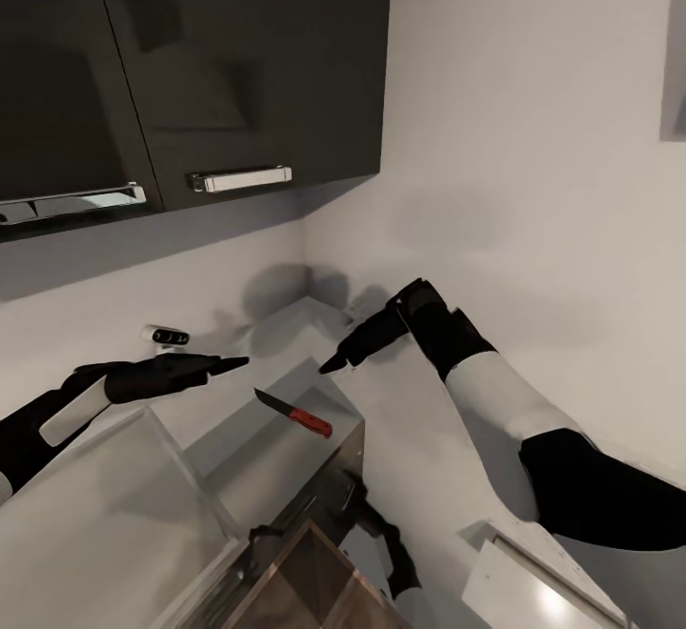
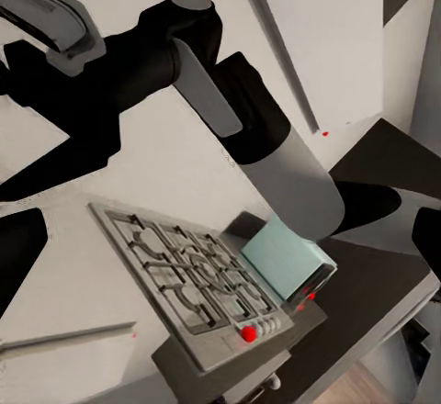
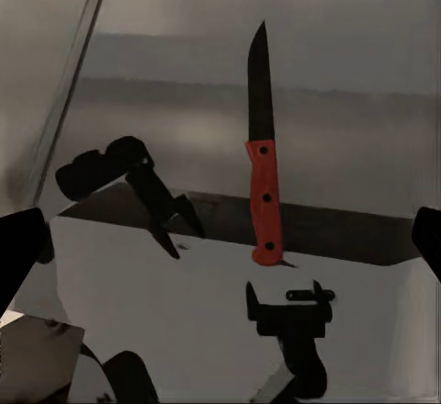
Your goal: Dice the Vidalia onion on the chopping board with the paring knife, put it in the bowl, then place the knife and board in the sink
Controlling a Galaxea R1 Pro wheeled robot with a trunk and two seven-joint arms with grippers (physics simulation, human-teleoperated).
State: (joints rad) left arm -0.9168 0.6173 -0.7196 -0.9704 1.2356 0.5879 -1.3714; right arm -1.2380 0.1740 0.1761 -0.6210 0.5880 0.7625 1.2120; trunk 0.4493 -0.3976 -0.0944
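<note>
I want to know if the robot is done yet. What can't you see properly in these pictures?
- Onion, bowl: cannot be made out in any picture, so dicing cannot be checked.
- Paring knife: what it rests on is unclear in the head view; in the right wrist view it looks like it floats.
- Left gripper: too dark and side-on to tell if open.
- Chopping board: cut off by the head view's bottom edge.

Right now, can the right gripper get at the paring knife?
Probably yes: the paring knife lies alone on a pale surface just below the right gripper, with nothing between them.
</note>
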